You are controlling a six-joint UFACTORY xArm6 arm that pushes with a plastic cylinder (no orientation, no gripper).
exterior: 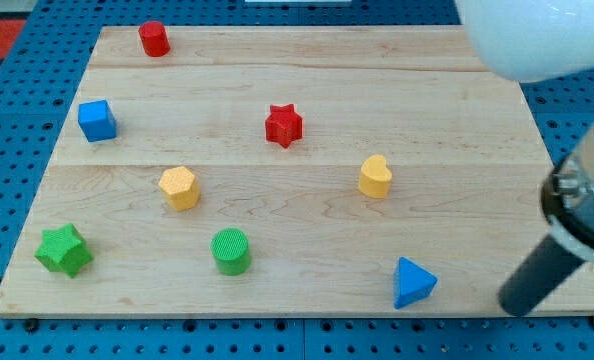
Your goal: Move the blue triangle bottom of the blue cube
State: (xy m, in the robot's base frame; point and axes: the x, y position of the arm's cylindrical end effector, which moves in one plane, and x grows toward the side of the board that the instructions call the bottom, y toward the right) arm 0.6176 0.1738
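My tip sits near the bottom-right corner of the wooden board, close to the bottom edge. No claw on this rig, just the dark rod, so no wide/narrow state to give; it holds nothing. The rod slants up toward the view's right into the arm's blurred white body at the top-right corner.

Blue triangle lies just to the view's left of my tip, near but not touching, a strip of bare wood btwn them. It's close to the bottom edge, right of centre.

Blue cube is far across the board, by the left edge, upper half, well apart from the triangle.

Other blocks:
- Red cylinder at the top edge, near the top-left corner.
- Red star approx. mid-board, slightly above centre.
- Yellow hexagon left of centre, below and right of the blue cube.
- Yellow heart right of centre, above the blue triangle.
- Green star near the bottom-left corner.
- Green cylinder by the bottom edge, btwn the green star and the blue triangle.

No two blocks touch.
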